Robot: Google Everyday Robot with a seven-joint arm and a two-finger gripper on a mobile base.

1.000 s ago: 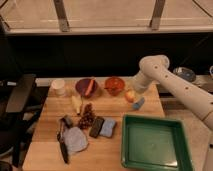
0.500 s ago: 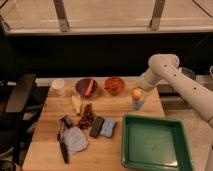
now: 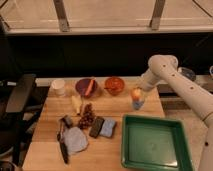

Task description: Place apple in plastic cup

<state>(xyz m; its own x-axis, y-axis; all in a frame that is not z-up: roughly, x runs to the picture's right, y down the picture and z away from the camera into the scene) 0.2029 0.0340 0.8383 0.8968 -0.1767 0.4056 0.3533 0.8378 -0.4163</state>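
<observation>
We are seeing the gripper (image 3: 138, 90) hovering at the right rear of the bench (image 3: 50, 150), just above the apple (image 3: 135, 94); whether it is gripping or releasing we cannot tell. The apple is sitting at the mouth of the plastic cup (image 3: 137, 104), so we are judging placement nearly complete, with only release and withdrawal remaining.

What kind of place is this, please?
Probably a lab or office test area with play kitchen items. A wooden table holds bowls, a green tray and a blue cup. The gripper hangs above the apple, which sits in the cup.
</observation>
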